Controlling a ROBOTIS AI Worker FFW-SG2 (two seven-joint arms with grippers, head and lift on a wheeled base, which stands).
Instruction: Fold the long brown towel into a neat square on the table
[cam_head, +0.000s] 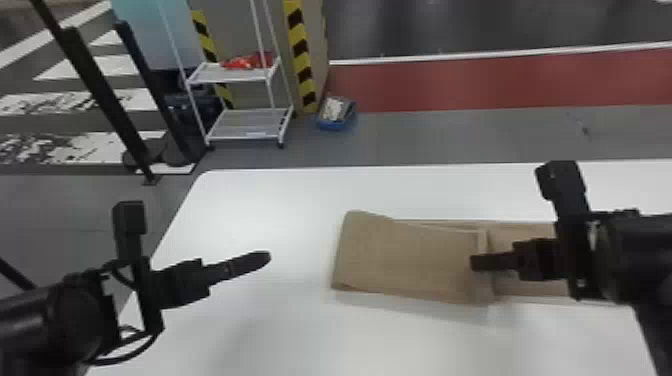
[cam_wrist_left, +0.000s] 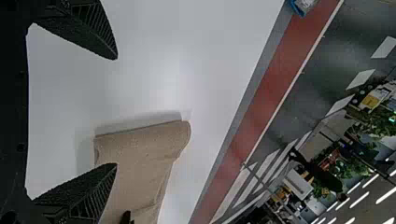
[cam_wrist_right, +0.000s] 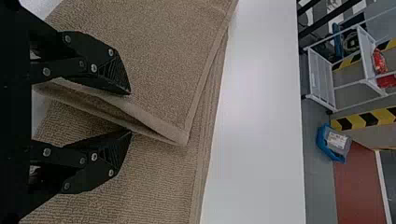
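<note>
The brown towel (cam_head: 407, 260) is laid lengthwise across the white worktop (cam_head: 280, 200), right of its left edge, and is partly folded: its left part is doubled over toward the right, so that a rounded fold is formed at the left end. The upper layer is set slightly askew, and a strip of the lower layer is exposed along the far side; the lower layer is extended rightward beneath the right claw (cam_head: 474, 263). That claw is held over the hem (cam_wrist_right: 154, 128) of the upper layer, its two fingers parted, with the hem seen between them and slightly gaping; whether the cloth is touched cannot be told. The left claw (cam_head: 267, 256) is held above the worktop, left of the folded end, its fingers set wide apart. Beyond the worktop, on the far left, a white two-tier rack (cam_head: 240, 122) is seen with a red item (cam_head: 250, 61) placed on its upper shelf, and a blue container (cam_head: 335, 123) is set on the floor (cam_head: 450, 137) to its right.
</note>
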